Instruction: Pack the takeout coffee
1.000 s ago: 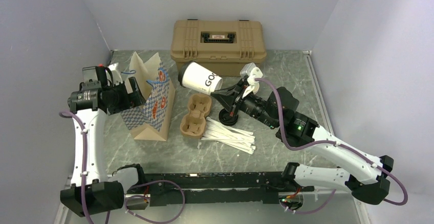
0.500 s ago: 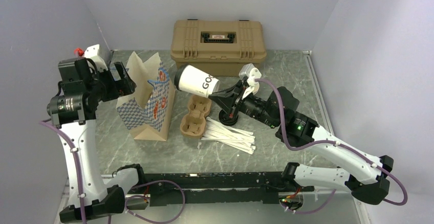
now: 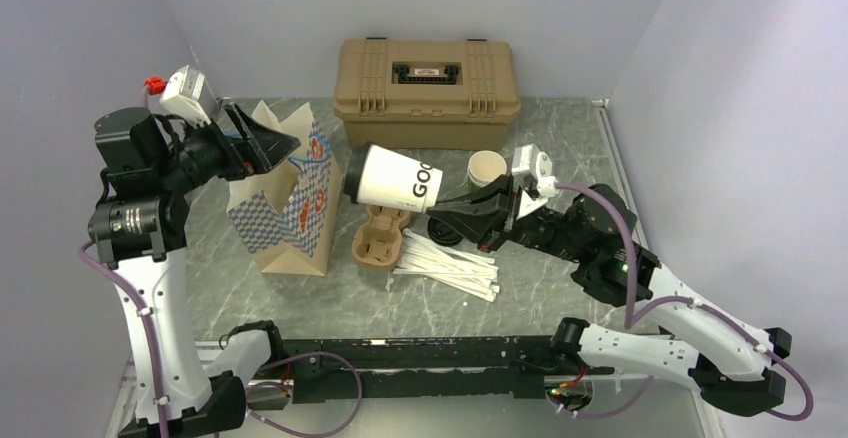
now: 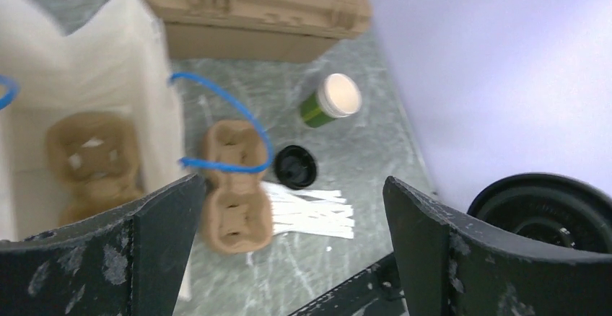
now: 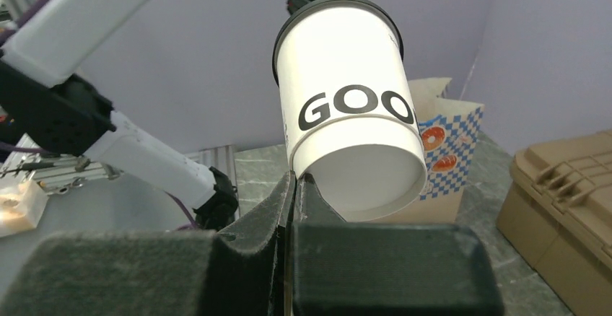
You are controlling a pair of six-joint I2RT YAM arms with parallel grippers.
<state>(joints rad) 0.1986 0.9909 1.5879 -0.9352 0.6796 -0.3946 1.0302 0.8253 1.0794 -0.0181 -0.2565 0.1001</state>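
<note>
Right tool (image 3: 447, 201) clamped on coffee cup (image 3: 395, 180) — now higher; left tool (image 3: 275, 142) spread wide, lifted.

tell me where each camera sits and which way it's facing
top external: high behind the bases, looking down on the table; both arms, left hand, right hand show.
left wrist: above the paper bag, facing down into it; own open fingers at the bottom.
right wrist: behind the takeout coffee, facing leftward along its shut fingers.
shared: top and right wrist both show that cup and bag.
</note>
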